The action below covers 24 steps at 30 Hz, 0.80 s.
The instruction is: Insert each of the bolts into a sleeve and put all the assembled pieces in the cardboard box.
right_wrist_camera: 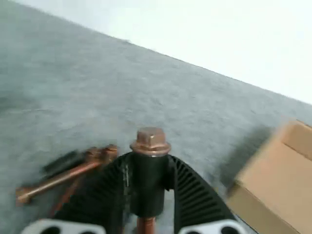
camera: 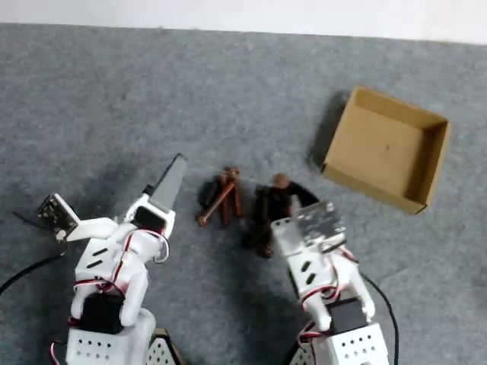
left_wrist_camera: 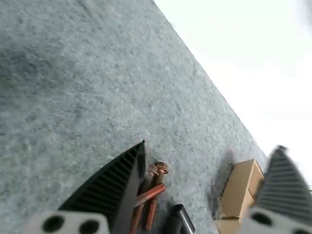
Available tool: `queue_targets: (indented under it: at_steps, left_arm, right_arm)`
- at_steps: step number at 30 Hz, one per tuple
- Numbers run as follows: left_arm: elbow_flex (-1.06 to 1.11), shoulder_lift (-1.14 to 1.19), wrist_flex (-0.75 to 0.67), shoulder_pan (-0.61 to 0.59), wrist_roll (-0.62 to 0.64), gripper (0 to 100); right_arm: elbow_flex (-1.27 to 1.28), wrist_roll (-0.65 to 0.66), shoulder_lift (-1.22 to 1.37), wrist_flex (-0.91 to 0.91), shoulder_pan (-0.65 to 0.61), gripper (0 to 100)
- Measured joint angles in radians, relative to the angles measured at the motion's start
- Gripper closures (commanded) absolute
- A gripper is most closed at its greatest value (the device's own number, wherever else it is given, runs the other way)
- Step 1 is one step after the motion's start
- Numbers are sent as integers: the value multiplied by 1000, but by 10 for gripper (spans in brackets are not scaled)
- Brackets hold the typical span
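The right claw [right_wrist_camera: 148,168] is closed on a black sleeve [right_wrist_camera: 146,187] and holds it upright between its two ribbed fingers. A copper bolt [right_wrist_camera: 150,140] sits in the sleeve. Its hexagonal head rests on the sleeve's top rim, and a bit of its shank shows below the sleeve. From above, this claw is near the middle of the grey, carpet-like worktop [camera: 91,99], with the bolt head pointing away from the arm's base.

The left claw [left_wrist_camera: 211,148] is wide open and holds nothing. One dark finger is close to the loose bolts [left_wrist_camera: 152,192], and the other is well off to the side, towards the box. From above, this claw is tilted towards the small heap, with its tip just short of it.

The loose bolts are copper-coloured and lie in a crossed bundle on the worktop, between the two claws. There seem to be three, though they overlap too much to count for sure. A second sleeve [left_wrist_camera: 181,218], dark and tube-shaped, lies just beside them.

The cardboard box [camera: 384,148] stands open-topped on the worktop, beyond the right claw and apart from it, towards the far right. Its visible floor is bare.
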Motion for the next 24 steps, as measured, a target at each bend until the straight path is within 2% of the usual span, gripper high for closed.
queue_targets:
  at_steps: [5, 6, 8, 10, 14, 24]
  left_arm:
    - [0, 0, 0, -8, -21, 984]
    - [0, 0, 0, -8, -35, 1000]
    - [0, 0, 0, -8, -78, 965]
    - [0, 0, -2, -8, -117, 982]
    - [2, 0, -37, -8, -141, 988]
    - [43, 0, -124, -8, -147, 986]
  right_arm:
    - [-11, -64, 5, 21, 196, 994]
    - [-23, -69, 17, 21, 230, 994]
    - [-66, -69, 74, 26, 273, 994]
    - [-146, -72, 180, 25, 292, 994]
    - [-374, -92, 511, -14, 345, 994]
    - [-1062, -423, 1504, -26, 491, 991]
